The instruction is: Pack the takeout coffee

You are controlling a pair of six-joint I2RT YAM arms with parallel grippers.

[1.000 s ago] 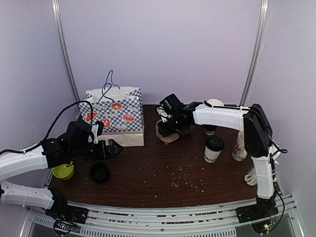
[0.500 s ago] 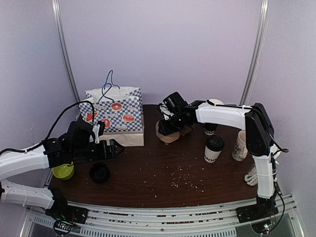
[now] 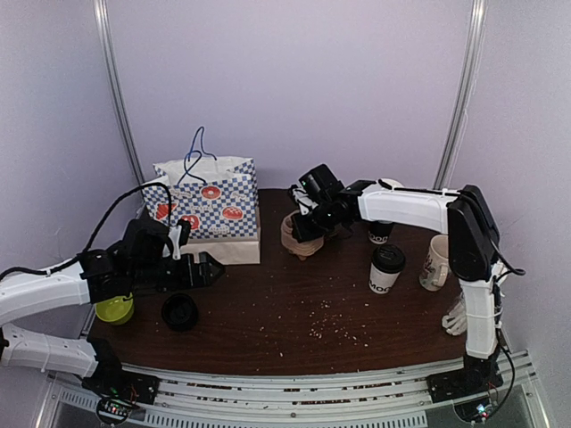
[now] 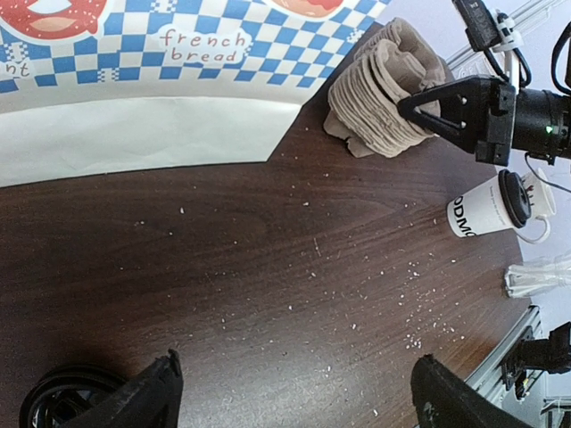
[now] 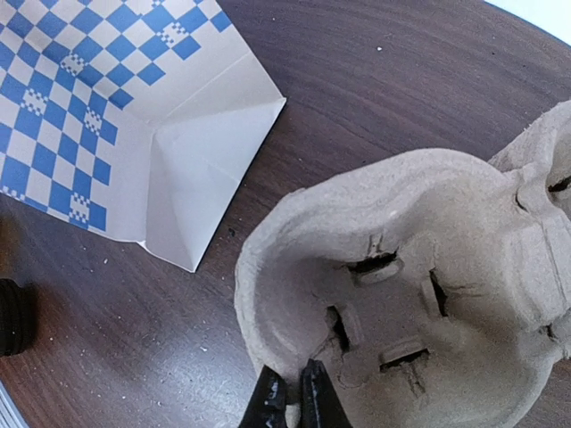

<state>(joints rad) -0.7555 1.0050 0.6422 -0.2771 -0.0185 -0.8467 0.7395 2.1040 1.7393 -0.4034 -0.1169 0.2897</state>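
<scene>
My right gripper [image 5: 290,403] has its jaws pinched together on the near rim of the top carrier [image 5: 419,294]. That is the uppermost moulded pulp tray in the stack of cup carriers [image 3: 299,234], which sits toward 12 o'clock on the table [image 3: 294,312]. In the right wrist view the tray's cup well fills the frame, with the folded white base of the paper bag [image 3: 207,209] at 10 o'clock from the fingertips.

From the jaws the wrist angles up and back. The white forearm then runs out toward 3 o'clock across the rear of the table to a raised elbow. The upper link drops almost straight down to its base at the near right corner.

My left gripper [image 4: 294,401] stands wide open and holds nothing, with bare crumb-strewn wood between its two fingers. It hangs low over the 9 o'clock side of the table, pointing toward 3 o'clock. The forearm behind it is nearly level and comes in from off the left edge. A black round item [image 3: 180,312] lies just nearer than it, at about 8 o'clock on the table, and something lime green [image 3: 114,309] sits at the left edge.

The takeout coffee [image 3: 386,267] stands upright with its lid on at 3 o'clock on the table. It is apart from both grippers, at 4 o'clock from the right one. A cream mug [image 3: 434,263] stands near it at its own 3 o'clock.
</scene>
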